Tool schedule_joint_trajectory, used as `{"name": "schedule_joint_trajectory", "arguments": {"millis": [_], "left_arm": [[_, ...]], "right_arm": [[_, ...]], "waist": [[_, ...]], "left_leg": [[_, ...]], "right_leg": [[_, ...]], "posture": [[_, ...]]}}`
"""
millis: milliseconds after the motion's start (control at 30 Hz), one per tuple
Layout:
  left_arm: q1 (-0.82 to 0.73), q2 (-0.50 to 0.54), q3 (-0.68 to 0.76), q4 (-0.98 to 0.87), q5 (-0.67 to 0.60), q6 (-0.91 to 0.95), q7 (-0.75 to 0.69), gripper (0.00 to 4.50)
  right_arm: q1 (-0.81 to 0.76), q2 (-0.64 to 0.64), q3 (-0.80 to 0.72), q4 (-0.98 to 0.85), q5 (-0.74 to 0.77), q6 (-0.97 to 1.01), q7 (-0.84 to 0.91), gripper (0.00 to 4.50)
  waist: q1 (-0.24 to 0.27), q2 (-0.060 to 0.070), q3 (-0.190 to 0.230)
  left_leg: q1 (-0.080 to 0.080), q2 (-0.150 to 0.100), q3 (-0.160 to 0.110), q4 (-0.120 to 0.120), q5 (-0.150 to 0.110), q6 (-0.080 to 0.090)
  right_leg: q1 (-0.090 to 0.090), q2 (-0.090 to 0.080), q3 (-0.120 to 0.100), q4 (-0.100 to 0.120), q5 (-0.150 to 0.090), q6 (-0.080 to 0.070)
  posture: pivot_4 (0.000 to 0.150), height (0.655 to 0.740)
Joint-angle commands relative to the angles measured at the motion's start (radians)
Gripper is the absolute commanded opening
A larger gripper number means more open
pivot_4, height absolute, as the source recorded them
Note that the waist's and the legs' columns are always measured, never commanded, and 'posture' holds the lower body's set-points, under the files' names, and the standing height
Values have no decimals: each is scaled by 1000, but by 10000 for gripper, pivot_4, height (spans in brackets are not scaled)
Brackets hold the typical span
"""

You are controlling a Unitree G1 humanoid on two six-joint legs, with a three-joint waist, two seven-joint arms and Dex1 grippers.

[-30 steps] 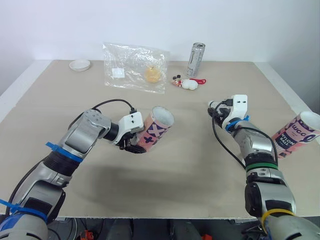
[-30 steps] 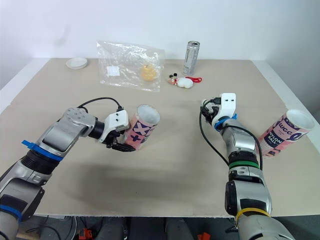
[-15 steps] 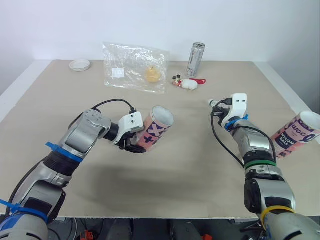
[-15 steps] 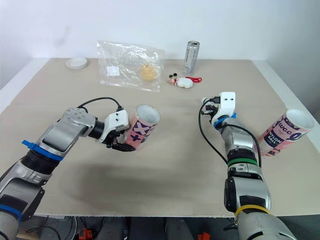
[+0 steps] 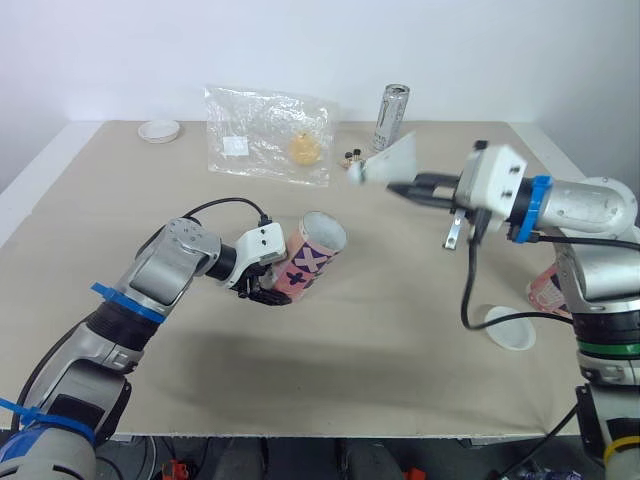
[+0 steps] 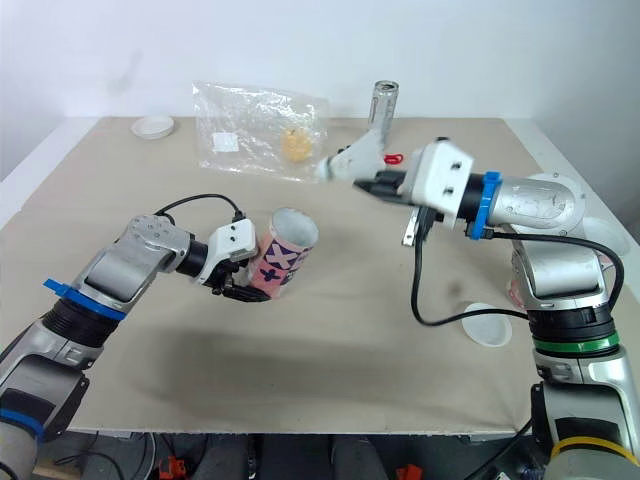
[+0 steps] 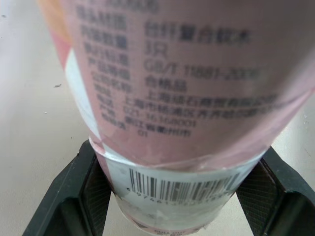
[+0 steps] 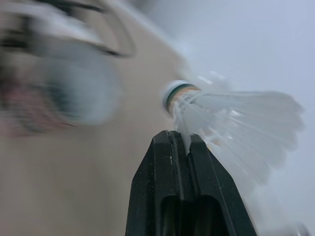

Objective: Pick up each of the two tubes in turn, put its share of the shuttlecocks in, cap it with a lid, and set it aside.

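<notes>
Since a second ago the right gripper [image 5: 405, 187] has swung up off the beige table [image 5: 400, 380] and across toward the middle. It now carries a white feather shuttlecock [image 5: 385, 162], with its jaws pinched shut on the feather skirt and the cork end jutting out just ahead of the fingertips. The left gripper [image 5: 268, 293] has not shifted. Its jaws are clamped around the base of the pink patterned cardboard tube [image 5: 315, 255], which tilts up and away from them, its open mouth turned toward the right gripper.

The step in hand looks like loading this tube. The shuttlecock is still well apart from the mouth, so the next move calls for bringing the cork down in line with the tube's axis before letting go.

A round white lid [image 5: 510, 328] lies below the right arm, and a second pink tube [image 5: 545, 288] lies behind it.
</notes>
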Motion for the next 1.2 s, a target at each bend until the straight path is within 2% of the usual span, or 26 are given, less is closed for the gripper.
{"name": "schedule_joint_trajectory", "arguments": {"millis": [33, 500, 533, 567, 600, 700, 733, 767, 800, 833, 900, 1000, 1100, 1200], "left_arm": [[-18, -5, -17, 29, 29, -4, 13, 30225], [-9, -8, -11, 5, 26, 4, 18, 30225], [-8, -7, -10, 4, 26, 5, 18, 30225], [-7, -7, -10, 2, 26, 6, 19, 30225], [-6, -6, -9, 0, 25, 7, 20, 30225], [-3, -4, -8, -7, 24, 12, 22, 30225], [-3, -3, -8, -9, 24, 12, 22, 30225], [-2, -3, -8, -12, 24, 14, 23, 30225], [-2, -2, -9, -16, 23, 15, 24, 30225], [-2, -1, -9, -19, 24, 14, 24, 30225], [-6, 2, -13, -22, 27, 5, 21, 30225], [-17, 11, -29, -26, 45, -23, 10, 30225], [-28, 20, -47, -30, 64, -56, -3, 30225], [-47, 36, -71, -25, 106, -114, -10, 30225]], "right_arm": [[-58, -10, 43, -61, -35, -51, 62, 626], [-187, 86, 157, 112, -143, -186, 125, 626], [-191, 91, 158, 111, -137, -184, 132, 6739], [-196, 95, 157, 106, -131, -180, 139, 9267], [-200, 99, 154, 102, -126, -176, 144, 14939], [-205, 94, 144, 85, -108, -143, 164, 23256], [-206, 92, 141, 81, -105, -136, 169, 29204], [-206, 91, 131, 65, -81, -103, 174, 29925], [-211, 104, 101, 39, -19, -16, 151, 32810], [-219, 115, 73, 23, 32, 66, 124, 38598], [-238, 113, 27, 15, 103, 242, 76, 44252], [-268, 79, -23, 50, 148, 430, 31, 44252], [-277, 70, -40, 41, 195, 534, 27, 44252], [-263, 58, -24, 4, 217, 594, 53, 36357]], "waist": [[0, 0, 0], [4, -1, 0], [4, -1, 0], [4, -1, 0], [4, -1, 0], [4, -1, 0], [4, -1, 0], [4, -1, 0], [4, -1, 0], [4, -1, 0], [4, -1, 0], [5, -1, 1], [3, -1, 1], [1, -1, 1]], "left_leg": [[0, 0, 0, 0, 0, 0], [-1, 0, 0, 0, 0, 0], [-1, 0, 0, 0, 0, 0], [-1, 0, 0, 0, 0, 0], [-1, 0, 0, 0, 0, 0], [-1, 0, 0, 0, 0, 0], [-1, 0, 0, 0, 0, 0], [-1, 0, 0, 0, 0, 0], [-1, 0, 0, 0, 0, 0], [-1, 0, 0, 0, 0, 0], [-1, 0, -1, 0, 0, 0], [-2, 0, -1, 0, 0, 0], [-2, 0, -1, 0, 0, 0], [-1, 0, -1, -2, 0, 0]], "right_leg": [[0, 0, 0, 0, 0, 0], [-1, -1, 0, 0, 0, 0], [-1, -1, 0, 0, -1, 0], [-1, -1, 0, 0, -1, 0], [-1, 0, 0, 0, -1, 0], [-1, 0, 0, 0, -1, 0], [-1, 0, 0, 0, -1, 0], [-1, 0, 0, 0, -1, 0], [-1, 0, 0, 0, -1, 0], [-1, 0, 0, 0, -1, 0], [-1, 0, 0, 0, -1, -1], [-1, 0, -1, 1, -1, -1], [-1, -1, -1, 0, -1, -2], [-2, 0, -1, 1, -2, -3]], "posture": [[1500, 7400], [1500, 7400], [1500, 7400], [1500, 7400], [1500, 7400], [1500, 7400], [1500, 7400], [1500, 7400], [1500, 7400], [1500, 7400], [1500, 7400], [1500, 7400], [1500, 7400], [1500, 7400]]}}
